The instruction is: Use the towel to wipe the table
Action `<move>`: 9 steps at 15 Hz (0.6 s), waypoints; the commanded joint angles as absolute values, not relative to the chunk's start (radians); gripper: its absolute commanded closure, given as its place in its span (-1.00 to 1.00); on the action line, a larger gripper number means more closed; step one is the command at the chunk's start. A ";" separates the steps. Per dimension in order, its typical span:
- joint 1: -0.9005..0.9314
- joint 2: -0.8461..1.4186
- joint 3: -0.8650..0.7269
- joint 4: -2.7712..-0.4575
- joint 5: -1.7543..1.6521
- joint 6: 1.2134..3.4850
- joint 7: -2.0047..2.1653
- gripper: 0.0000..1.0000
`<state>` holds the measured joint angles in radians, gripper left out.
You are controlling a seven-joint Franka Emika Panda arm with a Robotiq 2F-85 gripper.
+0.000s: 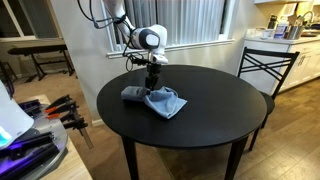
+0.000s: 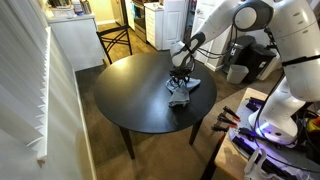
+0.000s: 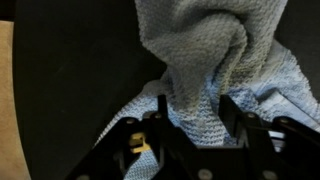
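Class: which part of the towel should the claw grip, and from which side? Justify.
Grip the raised, bunched fold of the towel, coming straight down from above. It lies crumpled on the table, edges flat against it, while that fold stands up between the fingers of the claw.

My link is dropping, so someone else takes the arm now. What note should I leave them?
Gripper: closing on a bunched fold of the blue towel, low over the round black table.
The towel lies crumpled near the table edge closest to the arm.
Done: gripper lowered to the towel.
Left: grasp the towel and sweep it across the tabletop. How much has already been wiped cannot be told.
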<state>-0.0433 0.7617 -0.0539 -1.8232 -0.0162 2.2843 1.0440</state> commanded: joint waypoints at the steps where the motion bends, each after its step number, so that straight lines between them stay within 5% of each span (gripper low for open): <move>1: -0.022 0.809 -0.084 -1.743 0.028 2.211 1.003 0.48; 5: -0.025 0.846 -0.089 -1.693 0.038 2.171 0.998 0.94; 9: 0.007 0.886 -0.103 -1.632 0.032 2.121 1.055 0.94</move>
<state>-0.0314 0.8484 -0.0762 -1.6882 -0.0007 2.1692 1.0434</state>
